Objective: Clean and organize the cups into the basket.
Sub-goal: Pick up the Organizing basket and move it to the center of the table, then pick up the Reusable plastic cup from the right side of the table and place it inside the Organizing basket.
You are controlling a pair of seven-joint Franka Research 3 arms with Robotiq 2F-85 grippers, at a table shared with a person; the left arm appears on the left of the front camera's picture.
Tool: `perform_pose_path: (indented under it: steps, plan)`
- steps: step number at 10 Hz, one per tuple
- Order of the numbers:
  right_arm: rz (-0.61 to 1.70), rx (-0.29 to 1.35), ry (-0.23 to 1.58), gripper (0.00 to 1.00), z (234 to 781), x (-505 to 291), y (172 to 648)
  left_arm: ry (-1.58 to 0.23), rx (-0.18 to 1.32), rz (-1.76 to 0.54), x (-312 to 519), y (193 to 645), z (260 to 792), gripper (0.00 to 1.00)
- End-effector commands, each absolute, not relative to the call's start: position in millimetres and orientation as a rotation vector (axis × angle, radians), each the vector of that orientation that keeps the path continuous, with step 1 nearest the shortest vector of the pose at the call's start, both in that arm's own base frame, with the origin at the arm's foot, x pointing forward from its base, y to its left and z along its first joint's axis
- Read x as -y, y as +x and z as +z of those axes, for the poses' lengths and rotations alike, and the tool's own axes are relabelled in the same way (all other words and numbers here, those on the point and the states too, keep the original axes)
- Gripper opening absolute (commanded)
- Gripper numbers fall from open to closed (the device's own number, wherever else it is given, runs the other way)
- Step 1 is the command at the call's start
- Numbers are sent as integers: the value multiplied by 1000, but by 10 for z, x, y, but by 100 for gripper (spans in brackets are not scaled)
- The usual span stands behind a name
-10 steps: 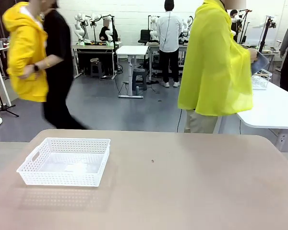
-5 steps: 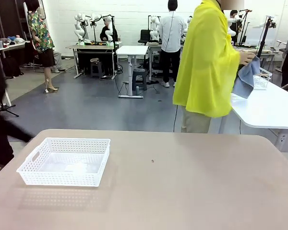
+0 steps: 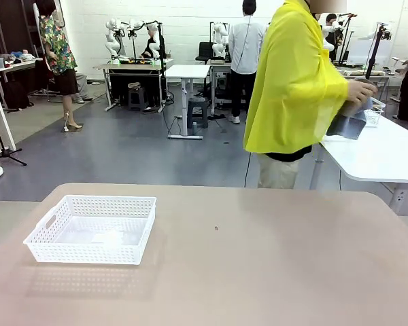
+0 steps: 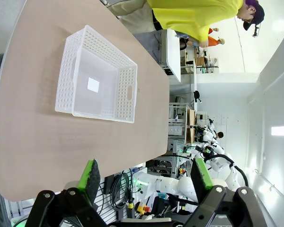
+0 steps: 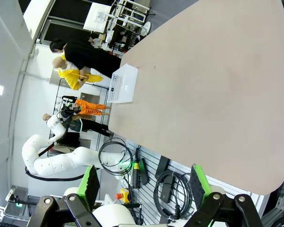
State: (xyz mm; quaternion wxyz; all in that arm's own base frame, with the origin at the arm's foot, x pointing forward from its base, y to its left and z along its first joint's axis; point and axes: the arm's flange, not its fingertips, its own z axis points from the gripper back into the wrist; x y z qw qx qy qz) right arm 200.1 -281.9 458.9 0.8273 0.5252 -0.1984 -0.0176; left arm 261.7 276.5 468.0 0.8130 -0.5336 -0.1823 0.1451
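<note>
The white lattice basket (image 3: 92, 229) rests on the left part of the tan table (image 3: 258, 258) and holds nothing but a small white label on its floor. From the left wrist view the basket (image 4: 97, 80) lies well ahead of my left gripper (image 4: 144, 174), whose green-padded jaws stand open and hold nothing. My right gripper (image 5: 142, 184) is open too, high above the table's near edge, with the basket (image 5: 123, 83) small and far off. The cups are out of view.
A person in a yellow cape (image 3: 296, 88) stands behind the table's far edge, turned toward a white side table (image 3: 387, 153) at the right, holding a grey-blue cloth (image 3: 350, 122). Other people and workbenches stand farther back.
The person in yellow is still turned toward the side table and holding a grey-blue cloth. Two passers-by at the left have walked out of view. The basket has not moved.
</note>
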Motion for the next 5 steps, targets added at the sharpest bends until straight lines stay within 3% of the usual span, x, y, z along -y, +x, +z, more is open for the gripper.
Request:
perform_pose_path:
  steps: [1, 5]
  plan:
    - [-50, 431, 1120, 100, 4578, 2830, 2014, -1144, 388, 325, -2757, 2605, 4688, 100]
    - [-50, 431, 1120, 100, 4578, 2830, 2014, -1144, 388, 325, -2757, 2605, 4688, 100]
